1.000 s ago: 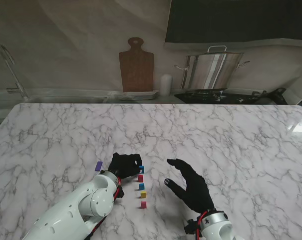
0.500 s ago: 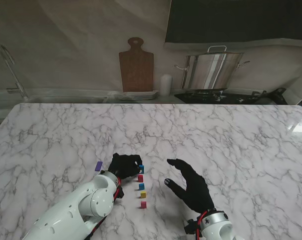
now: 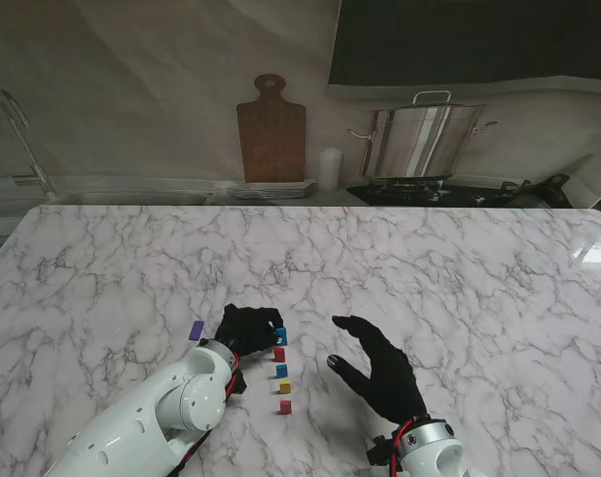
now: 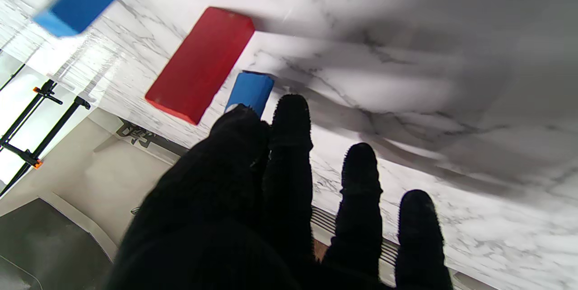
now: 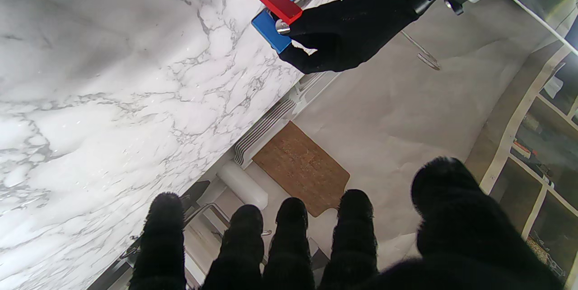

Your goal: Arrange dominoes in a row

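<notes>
On the marble bench (image 3: 429,268), near its edge nearest to me, 5 small dominoes stand in a line running away from me: a pink domino (image 3: 285,406) nearest, then a yellow domino (image 3: 285,387), a blue domino (image 3: 281,371), a red domino (image 3: 279,354) and, farthest, a second blue domino (image 3: 281,336). The left hand (image 3: 246,328), in a black glove, is at the far end of this line, its thumb and fingers pressed around the second blue domino (image 5: 270,31), which the right wrist view shows pinched at its end just beside the red domino (image 5: 278,3). The left wrist view shows the fingers (image 4: 291,145) close together at that domino (image 4: 249,91). A purple domino (image 3: 196,330) lies flat, apart, to the left of the left hand. The right hand (image 3: 379,370), also gloved, is right of the line, fingers spread and holding nothing. Beyond the bench stand a wooden cutting board (image 3: 271,129) and a steel pot (image 3: 422,139).
</notes>
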{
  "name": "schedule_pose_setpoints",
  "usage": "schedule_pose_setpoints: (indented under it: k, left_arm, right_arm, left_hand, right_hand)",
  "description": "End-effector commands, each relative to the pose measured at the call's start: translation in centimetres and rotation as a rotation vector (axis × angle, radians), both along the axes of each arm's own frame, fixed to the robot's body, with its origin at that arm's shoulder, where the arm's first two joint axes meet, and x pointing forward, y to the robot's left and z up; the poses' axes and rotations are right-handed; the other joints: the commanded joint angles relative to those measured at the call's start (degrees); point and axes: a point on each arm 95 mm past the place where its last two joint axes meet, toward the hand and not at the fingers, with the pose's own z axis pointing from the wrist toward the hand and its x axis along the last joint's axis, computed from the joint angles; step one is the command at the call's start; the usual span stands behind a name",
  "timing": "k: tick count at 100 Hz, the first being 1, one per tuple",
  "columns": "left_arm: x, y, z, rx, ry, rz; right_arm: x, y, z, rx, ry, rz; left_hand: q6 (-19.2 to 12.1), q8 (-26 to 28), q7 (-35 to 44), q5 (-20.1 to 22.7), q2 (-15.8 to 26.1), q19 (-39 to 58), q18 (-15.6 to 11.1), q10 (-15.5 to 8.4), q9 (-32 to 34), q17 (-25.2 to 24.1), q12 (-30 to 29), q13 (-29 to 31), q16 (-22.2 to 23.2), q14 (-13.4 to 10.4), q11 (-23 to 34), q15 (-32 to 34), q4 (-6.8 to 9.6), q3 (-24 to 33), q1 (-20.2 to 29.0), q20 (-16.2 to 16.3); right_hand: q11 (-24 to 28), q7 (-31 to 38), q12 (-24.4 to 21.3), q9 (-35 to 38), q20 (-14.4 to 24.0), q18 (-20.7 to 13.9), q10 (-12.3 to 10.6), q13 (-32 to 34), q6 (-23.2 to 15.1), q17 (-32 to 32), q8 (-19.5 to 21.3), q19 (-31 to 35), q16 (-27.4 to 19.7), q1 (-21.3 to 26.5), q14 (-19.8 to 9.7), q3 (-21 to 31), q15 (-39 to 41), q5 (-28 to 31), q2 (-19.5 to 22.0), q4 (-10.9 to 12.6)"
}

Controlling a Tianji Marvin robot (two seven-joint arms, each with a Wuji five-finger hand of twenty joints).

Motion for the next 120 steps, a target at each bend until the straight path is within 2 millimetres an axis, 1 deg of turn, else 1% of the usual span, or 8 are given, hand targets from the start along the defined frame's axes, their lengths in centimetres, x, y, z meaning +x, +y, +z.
schedule_pose_setpoints:
  k: [1,18,39,54,77,91,97,120]
  left_arm:
    - [-0.11,-0.20,-0.16,0.001,0.007,-0.008]
    - [-0.08,-0.19,-0.13,0.001,0.002,-0.006]
    - [-0.13,-0.14,-0.06,0.005,0.006,-0.006]
    - [-0.19,-0.09,-0.08,0.007,0.010,-0.008]
    - [-0.23,-0.03,-0.12,0.012,0.014,-0.015]
    - [-0.21,-0.03,-0.07,0.013,0.013,-0.016]
    - [-0.19,-0.04,-0.05,0.013,0.011,-0.017]
    - [-0.14,-0.09,-0.06,0.013,0.004,-0.022]
  right_arm:
    - [-0.16,0.02,-0.21,-0.001,0.008,-0.002]
    - [-0.17,0.04,-0.19,-0.001,0.008,-0.002]
    - [-0.17,0.05,-0.20,-0.002,0.008,-0.001]
    - [-0.18,0.06,-0.17,-0.001,0.009,-0.002]
    - [-0.16,0.07,-0.18,-0.002,0.009,-0.001]
    - [-0.15,0.05,-0.18,-0.002,0.009,-0.002]
    - [-0.15,0.05,-0.18,-0.002,0.009,-0.002]
    - [-0.14,-0.01,-0.17,0.000,0.008,-0.003]
  left_hand:
    - [-1.9,1.4,2.2,1.1,0.4,-0.4,0.2,-2.0,0.4,-1.4,1.2,-1.0,0.8,0.9,0.5,0.0,0.48,-0.9,2.5,1.0]
    - [-2.8,2.6,4.7,0.9,0.8,-0.4,0.2,-2.3,0.5,-1.4,2.0,-0.9,0.9,0.9,1.0,0.0,0.56,-1.5,2.5,1.0]
    - [-0.7,1.9,4.1,0.2,0.4,-0.4,0.2,-1.7,-0.1,-1.4,1.8,-1.3,1.0,1.0,0.6,-0.1,0.73,-1.9,2.2,1.0]
    - [0.6,-0.6,1.1,0.3,-0.2,-0.6,0.3,-1.4,-0.8,-1.4,1.5,-1.8,0.8,1.2,-0.3,-0.4,0.89,-1.7,2.1,1.0]
    - [0.9,-2.5,-2.0,0.7,-1.1,-1.3,0.5,-1.3,-1.4,-1.5,1.4,-2.2,0.7,1.4,-1.1,-0.8,0.89,-1.1,1.9,0.7]
    - [-0.1,-1.8,-1.6,1.3,-0.9,-1.5,0.5,-1.7,-1.4,-1.4,2.7,-2.3,0.8,1.5,-0.3,-0.8,0.80,-0.8,1.9,0.7]
    - [-1.2,-1.3,-1.0,1.9,-0.9,-1.5,0.5,-2.0,-1.3,-1.5,3.1,-2.3,0.8,1.5,0.1,-0.8,0.72,-0.8,1.9,0.7]
    - [-2.3,-0.9,0.0,2.3,-0.4,-1.7,0.6,-2.0,-1.4,-1.5,3.4,-2.5,0.9,1.7,0.3,-1.0,0.63,-1.1,1.3,0.7]
  right_hand:
    - [0.7,0.2,0.2,-1.2,0.9,-2.0,-0.8,-0.6,-1.0,-0.2,0.7,0.6,-0.7,1.5,-1.5,-0.9,-1.0,-2.0,2.1,1.7]
    - [0.6,0.2,0.2,-1.2,0.9,-2.0,-0.7,-0.6,-1.0,-0.2,0.8,0.6,-0.7,1.5,-1.5,-0.9,-1.0,-2.0,2.1,1.6]
    - [0.6,0.2,0.2,-1.2,0.9,-2.0,-0.7,-0.6,-1.0,-0.2,0.7,0.6,-0.7,1.4,-1.5,-0.9,-1.0,-2.0,2.1,1.6]
    - [0.6,0.2,0.2,-1.2,0.9,-2.0,-0.7,-0.6,-1.0,-0.2,0.8,0.6,-0.7,1.5,-1.5,-0.9,-1.0,-2.0,2.1,1.7]
    - [0.6,0.2,0.2,-1.2,0.9,-2.0,-0.7,-0.6,-0.9,-0.2,0.7,0.6,-0.7,1.5,-1.5,-0.9,-1.0,-2.0,2.1,1.6]
    - [0.6,0.2,0.2,-1.2,0.9,-1.9,-0.7,-0.6,-1.0,-0.2,0.8,0.6,-0.7,1.5,-1.4,-0.9,-1.0,-2.0,2.1,1.6]
    - [0.6,0.1,0.2,-1.3,0.9,-2.0,-0.7,-0.6,-1.0,-0.2,0.7,0.6,-0.7,1.5,-1.4,-0.9,-1.1,-2.0,2.1,1.7]
    - [0.6,0.1,0.2,-1.2,0.9,-2.0,-0.8,-0.6,-1.0,-0.2,0.8,0.6,-0.7,1.5,-1.5,-0.9,-1.1,-2.0,2.1,1.6]
